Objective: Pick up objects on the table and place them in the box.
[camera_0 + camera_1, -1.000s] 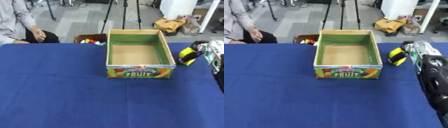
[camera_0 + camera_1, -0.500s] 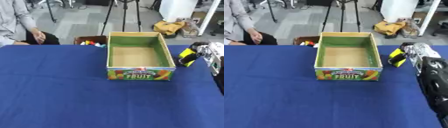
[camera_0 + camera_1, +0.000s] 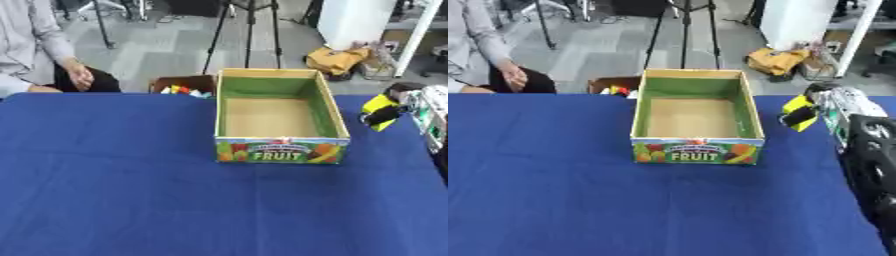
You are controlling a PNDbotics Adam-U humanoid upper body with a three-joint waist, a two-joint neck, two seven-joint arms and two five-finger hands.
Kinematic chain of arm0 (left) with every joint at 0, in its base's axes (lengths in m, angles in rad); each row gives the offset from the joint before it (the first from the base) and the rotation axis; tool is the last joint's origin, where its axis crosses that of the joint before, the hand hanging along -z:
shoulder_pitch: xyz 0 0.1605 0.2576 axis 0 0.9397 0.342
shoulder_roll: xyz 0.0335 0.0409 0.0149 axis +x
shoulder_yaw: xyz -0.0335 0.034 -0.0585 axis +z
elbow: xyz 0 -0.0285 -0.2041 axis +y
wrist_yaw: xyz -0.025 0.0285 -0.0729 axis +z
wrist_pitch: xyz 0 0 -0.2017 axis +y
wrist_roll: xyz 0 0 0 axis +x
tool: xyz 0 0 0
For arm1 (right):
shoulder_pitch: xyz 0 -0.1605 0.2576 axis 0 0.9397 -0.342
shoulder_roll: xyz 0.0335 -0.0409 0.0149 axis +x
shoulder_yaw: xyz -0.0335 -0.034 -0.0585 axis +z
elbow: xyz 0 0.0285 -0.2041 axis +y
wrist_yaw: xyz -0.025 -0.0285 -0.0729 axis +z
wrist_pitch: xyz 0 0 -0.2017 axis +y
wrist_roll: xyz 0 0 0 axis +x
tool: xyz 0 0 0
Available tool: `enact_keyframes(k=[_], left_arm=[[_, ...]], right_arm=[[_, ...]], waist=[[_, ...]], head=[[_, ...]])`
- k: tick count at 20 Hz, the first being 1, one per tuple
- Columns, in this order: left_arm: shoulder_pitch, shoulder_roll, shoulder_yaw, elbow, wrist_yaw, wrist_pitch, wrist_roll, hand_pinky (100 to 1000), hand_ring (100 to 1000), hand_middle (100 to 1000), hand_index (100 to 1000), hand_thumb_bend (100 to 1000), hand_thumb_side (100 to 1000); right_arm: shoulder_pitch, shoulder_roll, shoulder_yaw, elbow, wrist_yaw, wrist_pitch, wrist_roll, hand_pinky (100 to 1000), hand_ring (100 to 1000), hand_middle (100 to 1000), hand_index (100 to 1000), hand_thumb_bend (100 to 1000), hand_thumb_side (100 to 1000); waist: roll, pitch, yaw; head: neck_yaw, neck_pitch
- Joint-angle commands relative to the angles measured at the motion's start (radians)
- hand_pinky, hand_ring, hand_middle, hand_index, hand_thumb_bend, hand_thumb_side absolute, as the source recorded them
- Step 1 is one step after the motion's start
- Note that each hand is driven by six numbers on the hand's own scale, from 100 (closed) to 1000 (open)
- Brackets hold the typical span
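Note:
The cardboard box (image 3: 337, 120) with green inner walls and a "FRUIT" label stands in the middle of the blue table (image 3: 114, 190); its brown floor is bare. Just right of its right wall, my right hand (image 3: 843, 102) holds a yellow object (image 3: 799, 112) off the cloth, fingers curled round it. The black right arm (image 3: 872, 165) runs down the right edge of the right eye view. No other loose object shows on the table. My left hand is out of sight.
Behind the table's far edge sits a small brown box (image 3: 183, 85) with coloured things in it. A person (image 3: 39, 50) sits at the far left, touching nothing. Tripod legs (image 3: 249, 30) and a yellow bag (image 3: 339, 59) are on the floor beyond.
The whole picture has shifted down a little, so the camera has moved. My right hand keeps the yellow object beside the box's right wall, slightly higher against it.

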Motion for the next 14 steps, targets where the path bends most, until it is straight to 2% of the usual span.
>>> enact_keyframes(k=[1,10,14], left_arm=[[-0.005,0.016,0.009,-0.018,0.006,0.005,0.001,587,637,674,929,100,889],[0.0,0.024,0.011,-0.018,0.014,0.015,0.003,587,640,676,929,100,887],[0.001,0.029,0.013,-0.018,0.02,0.021,0.004,587,641,677,930,100,886]], right_arm=[[-0.022,-0.015,-0.002,-0.021,0.005,0.004,-0.014,899,779,597,750,100,643],[-0.038,-0.005,0.003,-0.076,0.003,-0.005,-0.022,891,770,596,735,100,667],[-0.044,-0.008,0.006,-0.11,0.007,-0.023,-0.02,893,769,592,732,100,682]], waist=[[-0.001,-0.036,-0.002],[-0.011,-0.071,-0.02],[-0.018,-0.089,-0.03]], head=[[0.002,0.006],[-0.004,0.035],[-0.028,0.041]])
